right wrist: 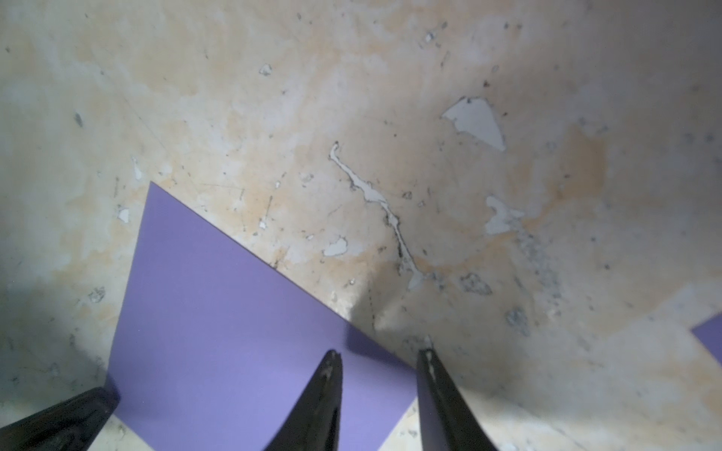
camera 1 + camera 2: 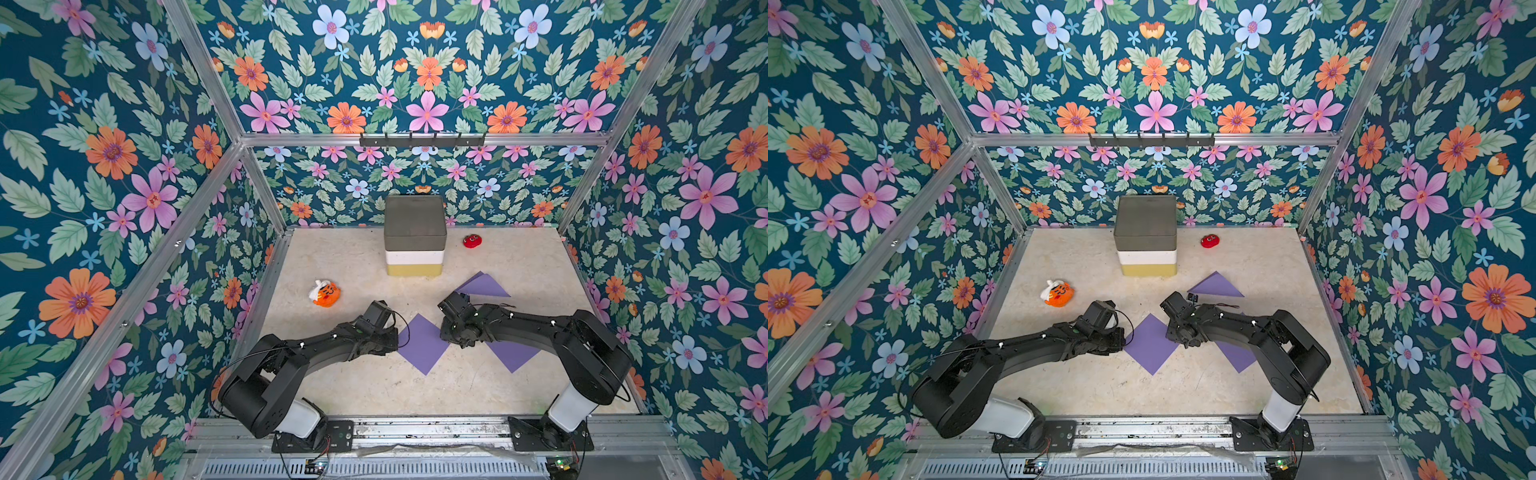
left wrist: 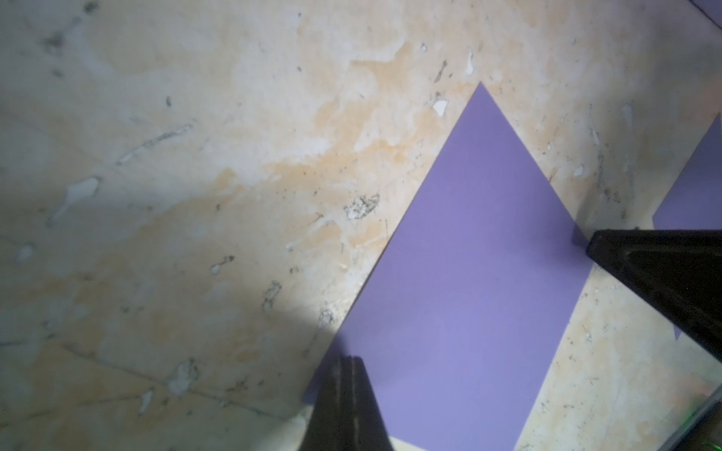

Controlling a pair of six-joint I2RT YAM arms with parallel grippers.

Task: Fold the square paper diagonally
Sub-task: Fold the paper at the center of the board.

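Over square paper [image 3: 469, 273], left tool [image 3: 347, 375] pressed together, right tool [image 1: 379, 353] spread astride edge (wrist views only)

Grey-white-yellow stacked box [image 2: 415, 237], orange plush toy [image 2: 325, 293], small red toy [image 2: 473, 240] on the beige tabletop [image 2: 353, 266].

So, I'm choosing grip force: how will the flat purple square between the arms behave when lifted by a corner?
The purple square lies flat with no visible thickness, so it is probably light and floppy, drooping if lifted by a corner. Its edges sit flush on the table, so a push may slide it rather than raise it.
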